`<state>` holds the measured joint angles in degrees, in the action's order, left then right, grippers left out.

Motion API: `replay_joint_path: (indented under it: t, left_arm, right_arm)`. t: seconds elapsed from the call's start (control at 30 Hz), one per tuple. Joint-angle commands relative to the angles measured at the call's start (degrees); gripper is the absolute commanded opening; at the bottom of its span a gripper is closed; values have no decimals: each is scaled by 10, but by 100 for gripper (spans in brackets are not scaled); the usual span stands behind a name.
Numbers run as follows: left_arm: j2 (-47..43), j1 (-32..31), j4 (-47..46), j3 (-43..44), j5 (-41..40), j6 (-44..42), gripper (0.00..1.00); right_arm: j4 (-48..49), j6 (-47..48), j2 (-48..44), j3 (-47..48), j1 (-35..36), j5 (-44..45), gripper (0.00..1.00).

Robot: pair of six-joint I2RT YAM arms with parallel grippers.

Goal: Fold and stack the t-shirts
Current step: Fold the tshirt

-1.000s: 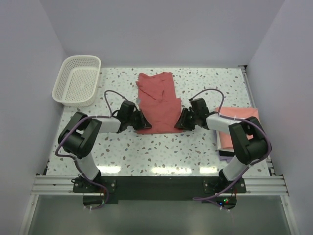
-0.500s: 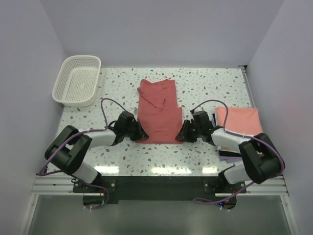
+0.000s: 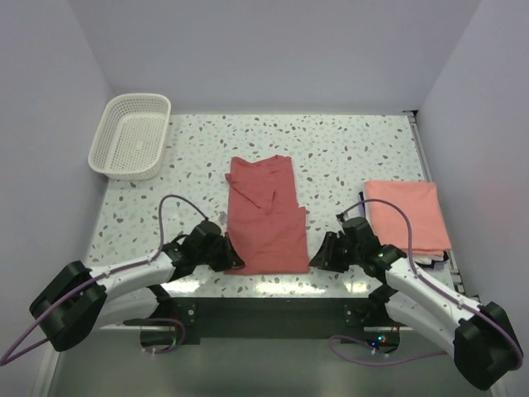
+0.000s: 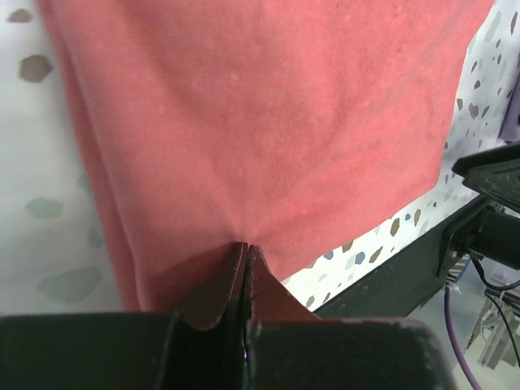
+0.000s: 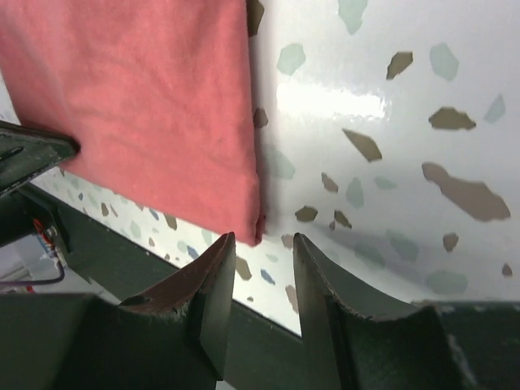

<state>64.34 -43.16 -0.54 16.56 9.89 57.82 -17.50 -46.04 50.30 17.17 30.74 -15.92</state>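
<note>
A dusty red t-shirt (image 3: 266, 217) lies folded lengthwise on the speckled table (image 3: 347, 157), reaching to the near edge. My left gripper (image 3: 234, 260) is shut on the shirt's near left corner; in the left wrist view the closed jaws pinch the cloth (image 4: 244, 122). My right gripper (image 3: 318, 258) is open just off the near right corner; the right wrist view shows the corner (image 5: 253, 231) free between and ahead of the fingertips (image 5: 223, 248). A folded salmon pink t-shirt (image 3: 407, 217) lies at the right.
A white lattice basket (image 3: 131, 136) stands at the far left corner. The table's dark front rail (image 3: 264, 308) runs just to the near side of both grippers. Something dark lies under the pink shirt (image 3: 442, 258) near the right edge.
The left gripper has pulled the red shirt toward the near edge of the table. The right gripper has stayed part open beside its corner; the left stays shut on its corner.
</note>
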Motion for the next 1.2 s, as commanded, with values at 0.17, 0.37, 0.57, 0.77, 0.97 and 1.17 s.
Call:
replay_joint_path:
  t: [0.17,0.37,0.57,0.77,0.97,1.17]
  left_arm:
    - [-42,35,162,160,-97,-52,13]
    - [93,181,168,377,-91,-164,30]
    - [345,208,229,640,-214,-289,35]
    - [511,216,257,777,-216,-356,36]
    - [587,221,272,838,-207,-378,41]
    - [616,222,260,840,-196,-376,45]
  right_arm:
    - [-75,65,16,174,0,48,42]
    - [-76,170,211,401,-2,171,46]
    - [-66,228,434,597,-30,229,49]
    - [-83,256,606,763,-34,220,49]
    - [-106,269,711,861,-34,229,50]
    - [-103,268,748,886,-33,232,51]
